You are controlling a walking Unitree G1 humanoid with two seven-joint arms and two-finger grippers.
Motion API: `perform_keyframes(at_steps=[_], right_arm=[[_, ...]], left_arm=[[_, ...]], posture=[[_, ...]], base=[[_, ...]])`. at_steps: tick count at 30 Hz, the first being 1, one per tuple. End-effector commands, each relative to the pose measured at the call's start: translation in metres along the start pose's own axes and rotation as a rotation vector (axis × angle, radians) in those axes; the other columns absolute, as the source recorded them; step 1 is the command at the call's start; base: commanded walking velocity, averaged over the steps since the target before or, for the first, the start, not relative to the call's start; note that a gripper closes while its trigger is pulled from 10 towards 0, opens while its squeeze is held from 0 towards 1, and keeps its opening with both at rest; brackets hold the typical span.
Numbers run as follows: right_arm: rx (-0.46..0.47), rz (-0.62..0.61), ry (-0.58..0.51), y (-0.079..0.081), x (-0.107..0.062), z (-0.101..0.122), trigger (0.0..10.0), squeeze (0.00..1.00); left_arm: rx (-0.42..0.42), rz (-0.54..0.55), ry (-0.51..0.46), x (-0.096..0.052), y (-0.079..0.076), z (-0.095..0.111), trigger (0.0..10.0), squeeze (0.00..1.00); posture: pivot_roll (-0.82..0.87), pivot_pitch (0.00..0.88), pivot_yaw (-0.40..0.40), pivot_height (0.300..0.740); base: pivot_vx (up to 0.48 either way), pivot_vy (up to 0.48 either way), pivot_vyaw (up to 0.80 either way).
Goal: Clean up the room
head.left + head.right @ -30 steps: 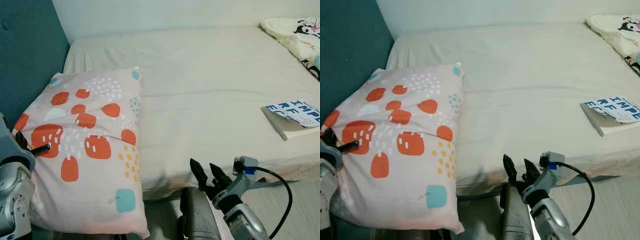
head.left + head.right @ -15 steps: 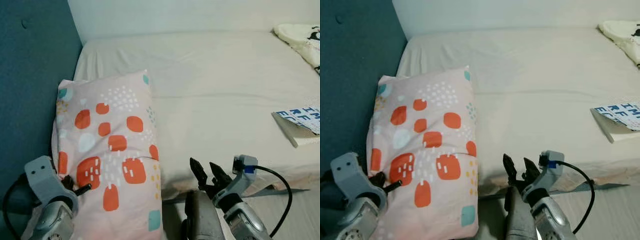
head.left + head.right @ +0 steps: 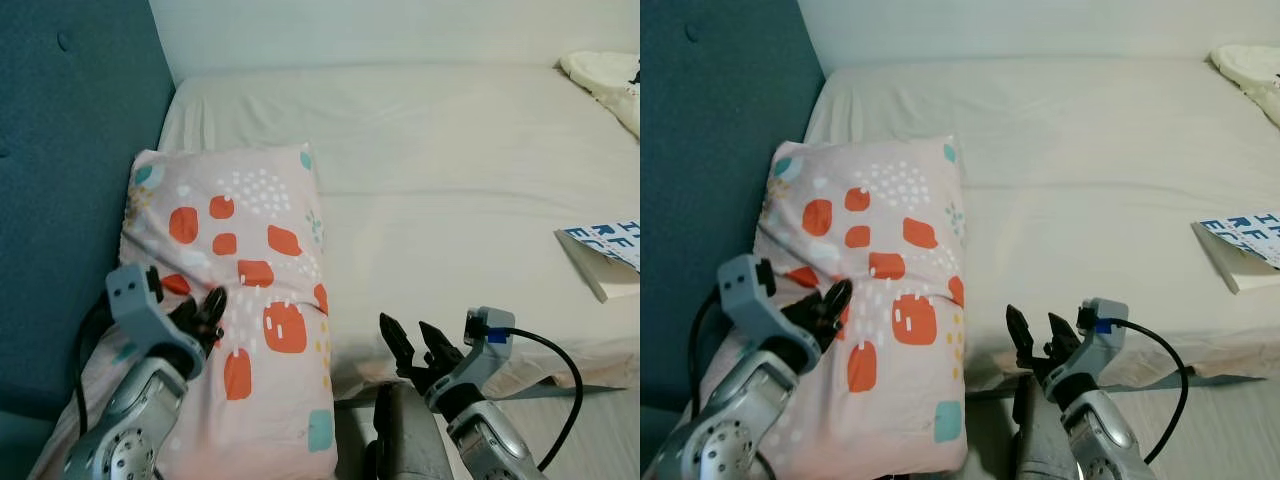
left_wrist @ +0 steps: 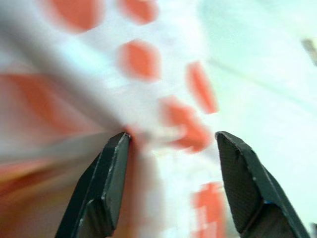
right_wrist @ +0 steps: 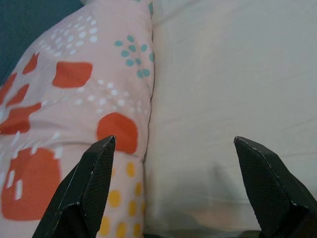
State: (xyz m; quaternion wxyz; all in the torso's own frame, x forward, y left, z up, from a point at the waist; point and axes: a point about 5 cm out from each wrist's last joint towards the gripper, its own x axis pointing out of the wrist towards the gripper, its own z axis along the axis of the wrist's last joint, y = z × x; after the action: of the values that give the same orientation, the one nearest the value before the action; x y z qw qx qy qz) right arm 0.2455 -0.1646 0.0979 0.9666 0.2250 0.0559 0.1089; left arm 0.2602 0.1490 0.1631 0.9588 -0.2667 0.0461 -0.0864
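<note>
Pillow [image 3: 250,290] on bed [image 3: 450,180] — left end effector [image 3: 205,312] spread against it; right end effector [image 3: 410,345] wide, low.

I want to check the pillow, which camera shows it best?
The right eye view: the whole pillow lies on the bed against the blue headboard. The left eye view shows much the same. The right wrist view catches part; the left wrist view is a close blur.

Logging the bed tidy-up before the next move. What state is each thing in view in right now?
pillow: lying at the bed's left edge beside the blue wall, lower end overhanging.
book: closed, flat near the bed's right edge.
blanket: crumpled at the far right corner.
left claw: open, against the pillow.
right claw: open, holding nothing, in front of the bed's edge.
</note>
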Motion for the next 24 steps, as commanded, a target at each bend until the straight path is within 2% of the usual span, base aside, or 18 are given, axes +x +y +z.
perform_keyframes(at_steps=[1, 2, 3, 4, 7, 8, 11, 14, 15, 20, 21, 22, 23, 24], right_arm=[[-0.002, -0.015, 0.011, -0.004, 0.000, -0.004, 10.0, 0.00], [-0.004, -0.013, 0.010, -0.004, 0.002, -0.004, 10.0, 0.00], [-0.004, -0.013, 0.010, -0.004, 0.002, -0.004, 10.0, 0.00], [-0.008, -0.011, 0.013, -0.004, 0.005, -0.004, 10.0, 0.00], [-0.011, -0.007, 0.014, -0.005, 0.012, -0.004, 10.0, 0.00], [-0.011, -0.007, 0.014, -0.005, 0.012, -0.004, 10.0, 0.00], [-0.002, 0.010, 0.007, -0.006, 0.019, -0.001, 10.0, 0.00], [-0.003, 0.011, 0.009, -0.006, 0.020, -0.001, 10.0, 0.00], [-0.002, 0.016, 0.015, -0.007, 0.025, -0.003, 10.0, 0.00], [-0.005, 0.019, 0.026, -0.008, 0.031, -0.007, 10.0, 0.00], [-0.009, 0.013, 0.038, -0.012, 0.035, -0.011, 10.0, 0.00], [-0.022, -0.008, 0.066, -0.019, 0.040, -0.018, 10.0, 0.00], [-0.022, -0.027, 0.082, -0.025, 0.040, -0.022, 10.0, 0.00], [-0.022, -0.027, 0.082, -0.025, 0.040, -0.022, 10.0, 0.00]], left_arm=[[0.044, -0.077, -0.013, 0.003, -0.006, 0.005, 10.0, 1.00], [0.092, -0.094, -0.019, 0.006, -0.004, 0.010, 10.0, 1.00], [0.092, -0.094, -0.019, 0.006, -0.004, 0.010, 10.0, 1.00], [0.147, -0.058, -0.032, 0.010, 0.005, 0.017, 10.0, 1.00], [0.290, 0.131, -0.059, 0.017, 0.043, 0.033, 10.0, 1.00], [0.290, 0.131, -0.059, 0.017, 0.043, 0.033, 10.0, 1.00], [0.417, 0.309, -0.091, 0.018, 0.071, 0.046, 10.0, 1.00], [0.428, 0.321, -0.095, 0.018, 0.073, 0.046, 10.0, 1.00], [0.398, 0.283, -0.122, 0.024, 0.066, 0.046, 10.0, 0.00], [0.369, 0.212, -0.125, 0.033, 0.053, 0.038, 10.0, 0.00], [0.368, 0.161, -0.102, 0.039, 0.046, 0.025, 10.0, 0.00], [0.353, 0.098, -0.045, 0.047, 0.038, -0.002, 10.0, 0.00], [0.329, 0.086, 0.000, 0.048, 0.037, -0.021, 10.0, 0.00], [0.329, 0.086, 0.000, 0.048, 0.037, -0.021, 10.0, 0.00]], posture=[[0.06, 0.255, -0.019, 0.598], [0.07, 0.252, -0.019, 0.598], [0.07, 0.252, -0.019, 0.598], [0.07, 0.241, -0.021, 0.598], [0.07, 0.221, -0.023, 0.598], [0.07, 0.221, -0.023, 0.598], [0.07, 0.194, -0.031, 0.608], [0.07, 0.194, -0.031, 0.613], [0.08, 0.169, -0.037, 0.623], [0.08, 0.153, -0.040, 0.633], [0.08, 0.138, -0.041, 0.638], [0.07, 0.124, -0.043, 0.648], [0.07, 0.114, -0.043, 0.653], [0.07, 0.114, -0.043, 0.653]], base=[[0.000, 0.000, 0.00], [0.000, 0.000, 0.00], [0.000, 0.000, 0.00], [0.000, 0.000, 0.00], [0.000, 0.000, 0.00], [0.000, 0.000, 0.00], [0.000, 0.000, 0.00], [0.000, 0.000, 0.00], [0.000, 0.000, 0.00], [0.000, 0.000, 0.00], [0.000, 0.000, 0.00], [0.000, 0.000, 0.00], [0.000, 0.000, 0.00], [0.000, 0.000, 0.00]])
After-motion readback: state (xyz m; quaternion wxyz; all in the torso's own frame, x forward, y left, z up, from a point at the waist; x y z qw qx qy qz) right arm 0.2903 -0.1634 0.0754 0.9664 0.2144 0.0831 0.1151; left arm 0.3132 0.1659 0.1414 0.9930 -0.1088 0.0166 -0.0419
